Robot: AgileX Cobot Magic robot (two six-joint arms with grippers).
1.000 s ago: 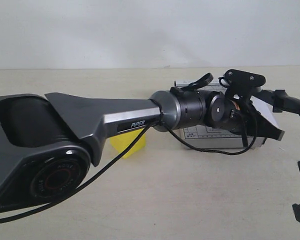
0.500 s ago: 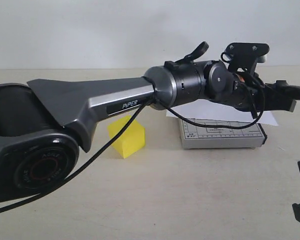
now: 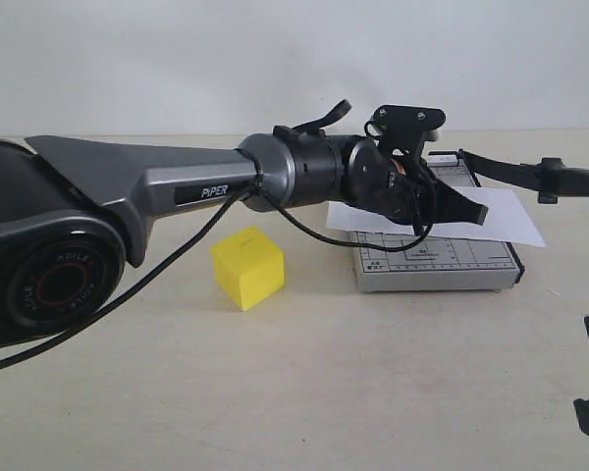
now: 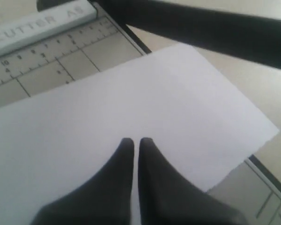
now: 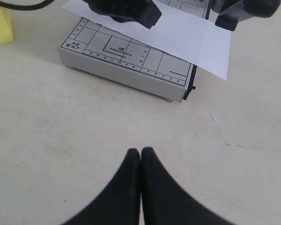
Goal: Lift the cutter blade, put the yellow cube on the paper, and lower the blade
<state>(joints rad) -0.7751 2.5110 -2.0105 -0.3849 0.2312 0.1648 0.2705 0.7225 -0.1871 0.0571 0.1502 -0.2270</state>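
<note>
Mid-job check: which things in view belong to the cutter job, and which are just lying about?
Job: cutter blade, raised; yellow cube, on the table; paper, on the cutting board; left gripper, shut, over the paper.
Lying about: small white scrap on the table, near the board.

Exterior looks low across the table (image 3: 324, 392); all views share the paper (image 3: 515, 224).

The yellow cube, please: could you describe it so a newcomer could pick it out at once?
On the beige table, find the grey cutter board with the white paper on it. In the exterior view, the yellow cube stands left of that board, apart from it, the only bright-coloured block.
</note>
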